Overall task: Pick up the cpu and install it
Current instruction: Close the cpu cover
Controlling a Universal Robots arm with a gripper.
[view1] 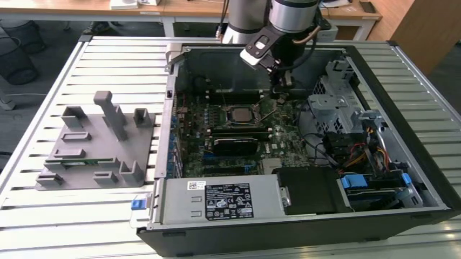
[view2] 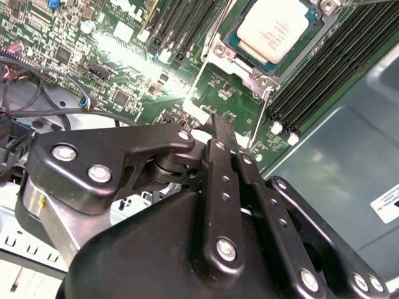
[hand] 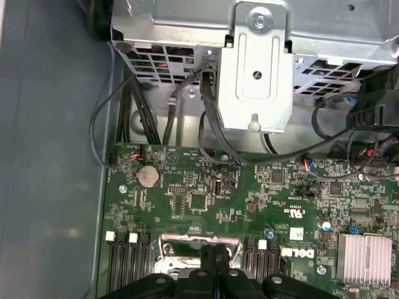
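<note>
Cpu (view1: pixel 241 114) seated in its socket, gripper (view1: pixel 281 91) closed beside it.
In the exterior view the gripper is held low inside the open case (view1: pixel 303 237), just to the exterior view's right of the cpu. In the second wrist view its fingers (view2: pixel 221 140) are pressed together on nothing, near the wire lever (view2: pixel 259 118), presumably to work it. In the first wrist view they are seen at the socket frame (hand: pixel 187 239).

Pale silver cpu (view2: pixel 274 28), green motherboard (hand: pixel 249 199), black claw (view2: pixel 222 124), grey slatted table (view1: pixel 108 59)
</note>
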